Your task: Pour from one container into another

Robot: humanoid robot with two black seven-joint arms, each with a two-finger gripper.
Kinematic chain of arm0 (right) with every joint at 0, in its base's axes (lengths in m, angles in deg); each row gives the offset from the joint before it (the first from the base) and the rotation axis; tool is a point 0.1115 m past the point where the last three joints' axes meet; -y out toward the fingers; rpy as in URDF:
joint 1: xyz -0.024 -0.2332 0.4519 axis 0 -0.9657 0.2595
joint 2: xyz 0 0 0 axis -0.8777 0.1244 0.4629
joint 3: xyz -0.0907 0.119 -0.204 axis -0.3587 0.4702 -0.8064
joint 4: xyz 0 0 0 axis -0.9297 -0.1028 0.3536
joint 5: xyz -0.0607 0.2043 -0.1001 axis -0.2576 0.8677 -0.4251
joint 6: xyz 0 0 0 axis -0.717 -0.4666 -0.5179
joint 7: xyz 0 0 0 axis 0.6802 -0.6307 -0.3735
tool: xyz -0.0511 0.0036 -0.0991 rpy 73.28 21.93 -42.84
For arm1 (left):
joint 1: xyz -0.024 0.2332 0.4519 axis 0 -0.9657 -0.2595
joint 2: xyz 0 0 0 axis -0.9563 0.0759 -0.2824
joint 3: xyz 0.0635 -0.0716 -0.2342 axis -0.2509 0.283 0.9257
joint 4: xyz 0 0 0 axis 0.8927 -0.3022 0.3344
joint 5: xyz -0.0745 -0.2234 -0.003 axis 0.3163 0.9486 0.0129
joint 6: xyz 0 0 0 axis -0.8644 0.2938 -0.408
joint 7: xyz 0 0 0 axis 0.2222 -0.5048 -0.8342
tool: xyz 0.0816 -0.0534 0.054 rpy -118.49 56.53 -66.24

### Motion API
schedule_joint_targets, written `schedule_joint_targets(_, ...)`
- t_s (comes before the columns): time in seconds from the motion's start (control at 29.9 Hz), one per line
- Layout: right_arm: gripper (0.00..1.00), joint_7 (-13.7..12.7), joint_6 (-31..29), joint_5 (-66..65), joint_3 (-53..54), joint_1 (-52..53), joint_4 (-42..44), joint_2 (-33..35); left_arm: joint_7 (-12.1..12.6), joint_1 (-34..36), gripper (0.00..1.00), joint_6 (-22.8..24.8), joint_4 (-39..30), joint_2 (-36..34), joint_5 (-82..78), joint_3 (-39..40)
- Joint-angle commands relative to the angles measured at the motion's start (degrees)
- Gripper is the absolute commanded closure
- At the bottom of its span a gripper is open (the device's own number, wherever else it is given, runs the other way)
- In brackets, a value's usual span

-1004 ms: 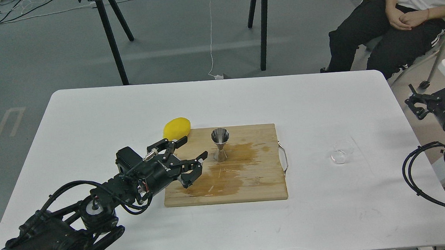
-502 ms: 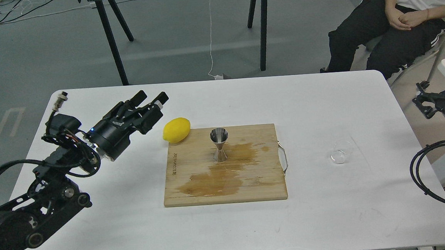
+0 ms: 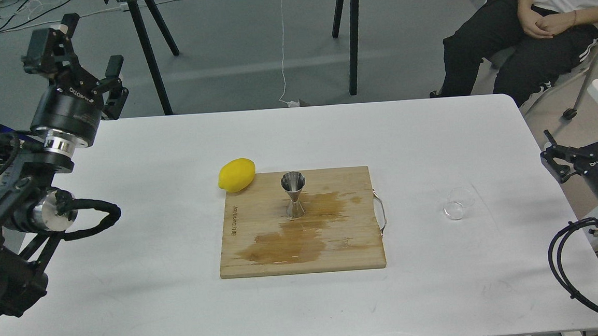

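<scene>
The steel jigger (image 3: 294,194) stands upright on the wooden cutting board (image 3: 356,247), near its back middle. The small clear glass cup (image 3: 459,203) rests on the white table to the right of the board and stands upright. My left gripper (image 3: 90,48) is raised at the far left, above the table's back corner and well away from both, its fingers pointing up and spread open, holding nothing. My right gripper (image 3: 581,145) hovers off the table's right edge, to the right of the cup, open and empty.
A yellow lemon (image 3: 236,174) lies at the board's back left corner. Brown wet stains (image 3: 288,241) spread over the board around the jigger. A metal handle (image 3: 381,212) sticks out of the board's right side. A seated person (image 3: 529,24) is beyond the back right corner.
My left arm has pulled back from the board beside the jigger, swinging left and up to the far left corner. The right gripper shifted slightly. Jigger, cup and lemon stayed put.
</scene>
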Motion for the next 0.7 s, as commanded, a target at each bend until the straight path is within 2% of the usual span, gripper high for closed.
schedule_joint_targets(0.0,0.0,0.0,0.0,0.4,1.6,-8.8,-8.1,0.2,0.9,1.5,0.01,7.1,8.7,3.7,9.7,3.0)
schedule_joint_targets(0.2,0.01,0.0,0.0,5.7,1.3,-22.9,-19.7,0.1,1.8,2.3,0.0,7.7,10.7,4.6,15.6,2.9)
schedule_joint_targets(0.4,0.01,-0.1,0.0,7.6,0.3,-24.7,-20.2,-3.1,1.8,2.3,0.0,7.4,10.7,4.7,15.7,2.8)
schedule_joint_targets(0.54,0.01,-0.2,7.2,7.1,-1.1,-21.2,-20.2,-5.6,1.8,2.4,0.0,7.0,10.3,4.5,15.7,2.7)
schedule_joint_targets(0.67,0.0,0.0,18.7,7.1,-4.6,-13.9,-19.7,-6.1,1.7,2.4,0.0,6.6,10.3,4.3,15.7,2.8)
